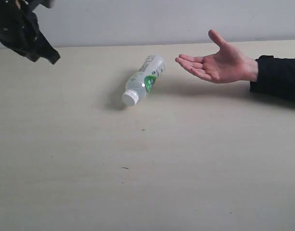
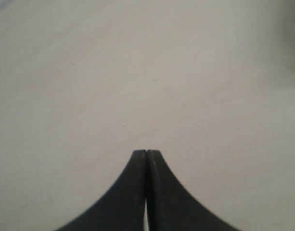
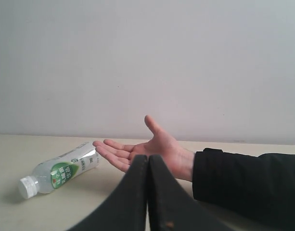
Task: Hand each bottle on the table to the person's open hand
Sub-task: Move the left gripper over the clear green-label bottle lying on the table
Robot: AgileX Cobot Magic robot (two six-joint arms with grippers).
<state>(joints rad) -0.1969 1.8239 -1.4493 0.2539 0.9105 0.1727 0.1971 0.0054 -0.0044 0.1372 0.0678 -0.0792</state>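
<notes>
A clear bottle (image 1: 145, 79) is seen lying on its side on the table (image 1: 137, 183), base near the open hand (image 1: 219, 62). It is judged light, smooth and apt to roll, and is best gripped across the labelled middle. The left pincer (image 2: 146, 153), well apart from the bottle, and the right pincer (image 3: 147, 158) are both pressed together.

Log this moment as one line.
bottle: one, on its side on table, ungripped | open hand: palm up, empty | left jaws: shut, empty | right jaws: shut, empty
</notes>
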